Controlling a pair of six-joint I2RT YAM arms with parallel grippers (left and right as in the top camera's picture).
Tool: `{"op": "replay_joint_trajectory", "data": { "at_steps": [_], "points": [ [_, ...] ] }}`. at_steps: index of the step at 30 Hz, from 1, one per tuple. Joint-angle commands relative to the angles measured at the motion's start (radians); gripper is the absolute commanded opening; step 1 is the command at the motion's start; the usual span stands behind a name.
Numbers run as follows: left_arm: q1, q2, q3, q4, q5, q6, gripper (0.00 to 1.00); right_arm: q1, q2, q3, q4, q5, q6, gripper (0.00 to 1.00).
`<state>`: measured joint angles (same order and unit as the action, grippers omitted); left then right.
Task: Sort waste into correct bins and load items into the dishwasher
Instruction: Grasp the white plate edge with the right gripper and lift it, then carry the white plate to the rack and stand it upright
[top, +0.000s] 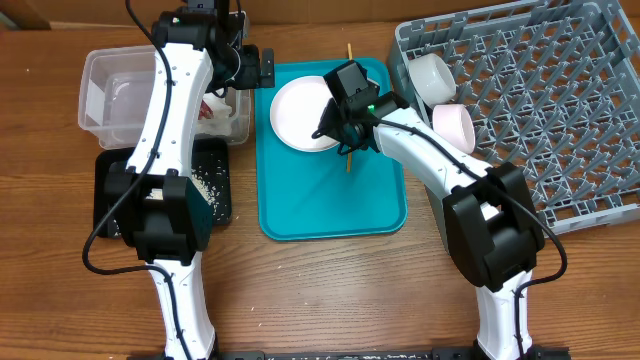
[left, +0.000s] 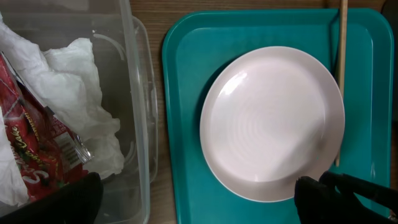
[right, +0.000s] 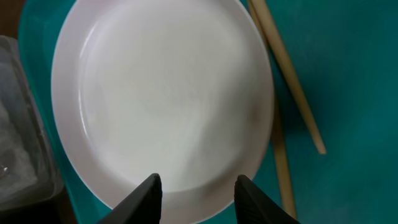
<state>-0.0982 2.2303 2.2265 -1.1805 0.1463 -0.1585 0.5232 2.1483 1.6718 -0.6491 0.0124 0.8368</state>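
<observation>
The pale pink plate (top: 298, 112) (right: 161, 93) lies on the teal tray (top: 330, 205). Two wooden chopsticks (right: 292, 87) lie along its right side, partly under my right arm in the overhead view. My right gripper (top: 335, 125) (right: 198, 190) hovers open over the plate's near rim, nothing between its fingers. My left gripper (top: 262, 68) (left: 202, 202) is wide open, above the gap between the clear tub (left: 140, 93) and the tray. The napkin (left: 74, 81) and red wrapper (left: 34, 155) lie inside the tub. Rice grains (top: 210, 185) lie in the black tray (top: 103, 190).
The grey dish rack (top: 540, 100) fills the right side, with a white bowl (top: 432, 75) and a pale pink bowl (top: 452, 125) at its left edge. The black tray sits in front of the tub, partly under my left arm.
</observation>
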Motion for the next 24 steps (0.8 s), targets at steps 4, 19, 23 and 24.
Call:
{"op": "replay_joint_trajectory", "data": {
  "at_steps": [4,19,23,24],
  "points": [
    [-0.007,-0.011,0.022,0.004,0.011,-0.006,1.0,-0.001,0.038,0.018,-0.039,0.047,0.058,0.34],
    [-0.007,-0.011,0.022,0.004,0.011,-0.006,1.0,0.005,0.096,0.018,-0.043,0.04,0.08,0.04],
    [-0.008,-0.011,0.022,0.003,0.011,-0.006,1.0,-0.029,0.05,0.032,-0.042,0.039,0.003,0.04],
    [-0.008,-0.011,0.022,0.004,0.011,-0.006,1.0,-0.042,0.026,0.04,-0.043,0.039,-0.037,0.04]
  ]
}}
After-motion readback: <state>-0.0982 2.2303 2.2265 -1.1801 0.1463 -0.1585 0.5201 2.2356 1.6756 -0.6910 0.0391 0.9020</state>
